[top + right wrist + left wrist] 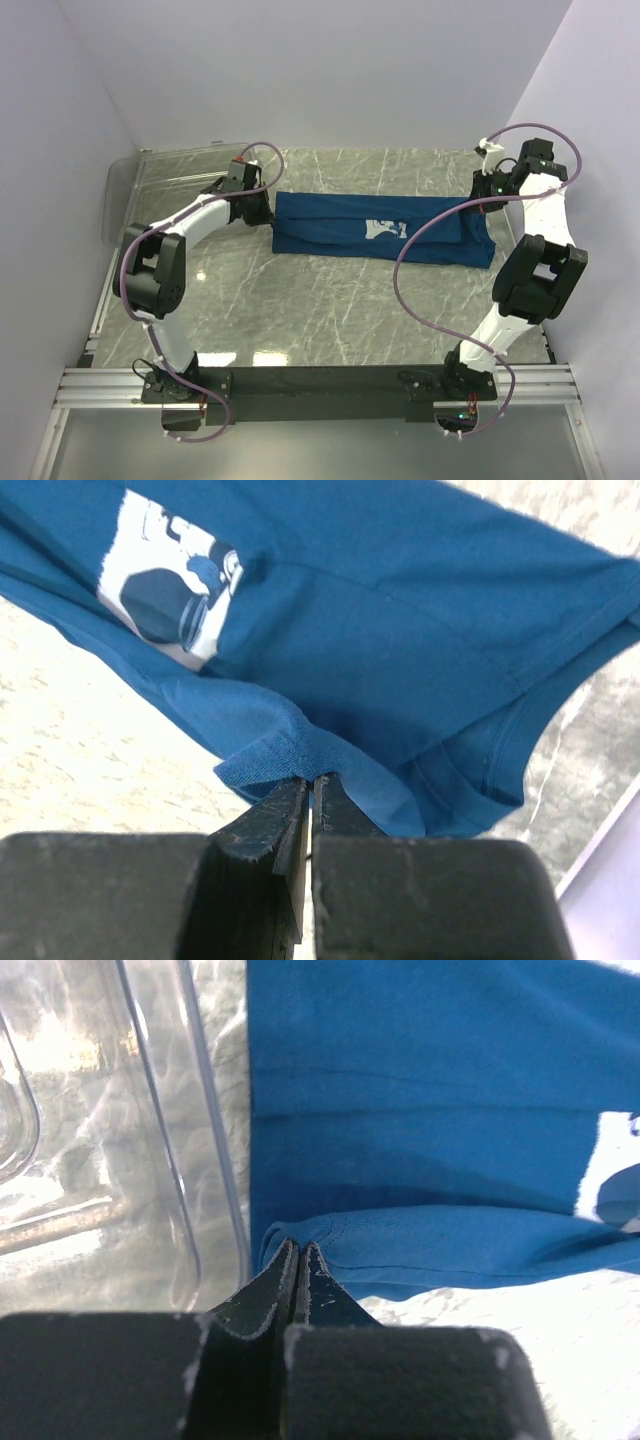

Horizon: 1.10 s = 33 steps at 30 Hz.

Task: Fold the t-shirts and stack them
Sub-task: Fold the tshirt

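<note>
Count: one t-shirt (380,228) | one clear bin (150,185) | left gripper (298,1260) pinching t-shirt edge | right gripper (310,790) likewise

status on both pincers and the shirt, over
Left pincer shut on t-shirt edge, right pincer shut on opposite end. T-shirt folded lengthwise between them. Beside left pincer, clear plastic bin, not blocking.
</note>
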Each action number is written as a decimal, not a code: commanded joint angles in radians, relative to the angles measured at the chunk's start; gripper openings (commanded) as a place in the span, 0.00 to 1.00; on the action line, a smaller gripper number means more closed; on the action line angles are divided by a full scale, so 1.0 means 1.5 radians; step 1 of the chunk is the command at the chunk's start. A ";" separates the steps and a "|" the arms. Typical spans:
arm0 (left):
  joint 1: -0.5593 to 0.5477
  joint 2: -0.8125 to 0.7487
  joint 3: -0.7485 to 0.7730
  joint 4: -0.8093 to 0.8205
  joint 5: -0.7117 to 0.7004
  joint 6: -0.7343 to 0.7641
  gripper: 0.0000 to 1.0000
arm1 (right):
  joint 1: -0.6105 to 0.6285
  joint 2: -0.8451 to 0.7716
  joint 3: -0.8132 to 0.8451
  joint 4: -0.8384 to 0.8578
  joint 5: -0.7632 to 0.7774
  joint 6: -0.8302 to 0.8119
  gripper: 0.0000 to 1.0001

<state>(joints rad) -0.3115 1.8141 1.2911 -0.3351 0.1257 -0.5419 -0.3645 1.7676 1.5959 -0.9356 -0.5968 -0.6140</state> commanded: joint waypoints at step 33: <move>0.011 0.128 0.168 -0.052 -0.030 0.043 0.00 | 0.021 0.065 0.046 0.193 0.082 0.213 0.00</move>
<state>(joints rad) -0.3073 1.9881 1.4948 -0.4244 0.1081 -0.5079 -0.3508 1.8519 1.6020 -0.6804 -0.5045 -0.3214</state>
